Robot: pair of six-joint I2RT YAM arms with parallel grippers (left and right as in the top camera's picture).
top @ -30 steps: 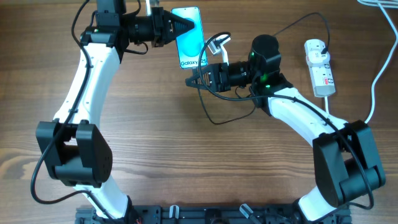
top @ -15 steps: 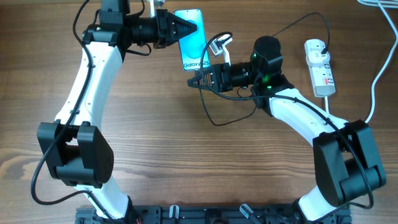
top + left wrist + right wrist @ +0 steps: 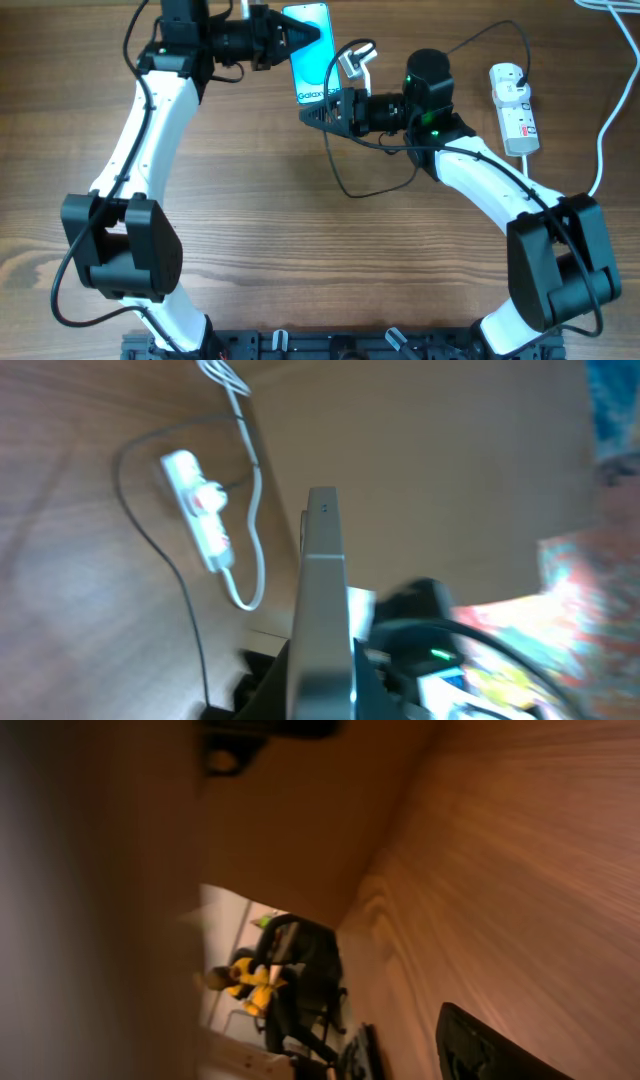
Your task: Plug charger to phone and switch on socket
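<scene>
Over the far worktop (image 3: 250, 230): left claw (image 3: 292, 38) clamping phone (image 3: 310, 50) aloft; right claw (image 3: 308, 113), shut a second ago, now spreading empty beside phone's lower end, releasing charger (image 3: 345, 193); plug probably seated, socket (image 3: 513, 108) switch pending.

Edge-on phone (image 3: 322, 610) at centre; socket (image 3: 200, 510) on table (image 3: 450, 460) beyond, white cord (image 3: 258, 490) alongside; blurred.

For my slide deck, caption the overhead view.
Left gripper holds the phone, right gripper at its lower end, socket off to the side.
</scene>
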